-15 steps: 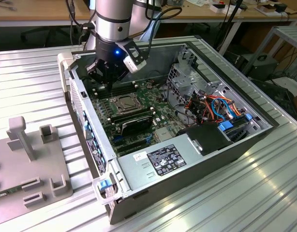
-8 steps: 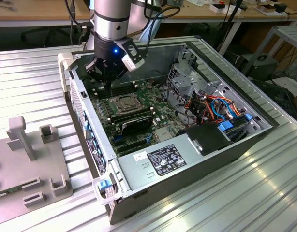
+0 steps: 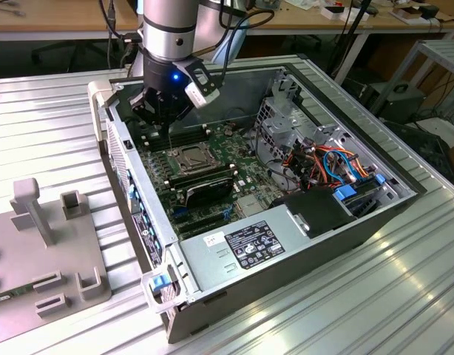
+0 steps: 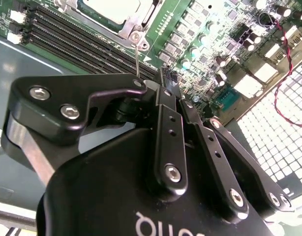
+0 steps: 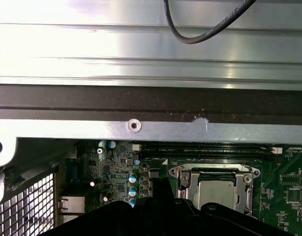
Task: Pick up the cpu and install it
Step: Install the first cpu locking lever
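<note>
Grey-topped, the cpu (image 5: 217, 192) is already seated in the socket (image 5: 182, 187). At eleven o'clock of it in the exterior view, the gripper (image 3: 168, 120) is pressed together, seemingly pinching the upright latch lever (image 4: 136, 54), which is not yet locked down.

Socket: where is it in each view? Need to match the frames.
Exterior view: socket mid-motherboard, beside the hand, toward the exterior view's left of the case.
Second wrist view: socket on the far side of the memory slots from the hand.
First wrist view: socket, with the case wall beyond it.
Shared landmark: the black memory slots running alongside the socket.
</note>
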Tool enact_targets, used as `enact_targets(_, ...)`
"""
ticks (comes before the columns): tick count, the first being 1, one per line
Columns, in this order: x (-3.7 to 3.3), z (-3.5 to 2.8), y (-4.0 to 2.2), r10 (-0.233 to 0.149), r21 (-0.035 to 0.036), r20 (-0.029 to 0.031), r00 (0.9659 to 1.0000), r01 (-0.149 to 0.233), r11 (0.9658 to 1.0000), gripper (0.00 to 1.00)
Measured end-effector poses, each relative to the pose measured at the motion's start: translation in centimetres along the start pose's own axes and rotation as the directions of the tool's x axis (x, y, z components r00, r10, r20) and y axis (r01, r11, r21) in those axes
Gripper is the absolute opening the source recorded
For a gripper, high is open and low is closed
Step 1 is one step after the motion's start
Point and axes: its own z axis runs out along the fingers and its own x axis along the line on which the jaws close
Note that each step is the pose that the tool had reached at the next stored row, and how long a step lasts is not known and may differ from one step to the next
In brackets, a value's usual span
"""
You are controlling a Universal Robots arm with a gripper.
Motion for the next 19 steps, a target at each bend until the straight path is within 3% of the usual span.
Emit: enact_targets(19, -0.06, 0.21, 0.83, 0.000, 0.0000, -0.0001, 1.0000, 0.000, 1.0000, 0.11)
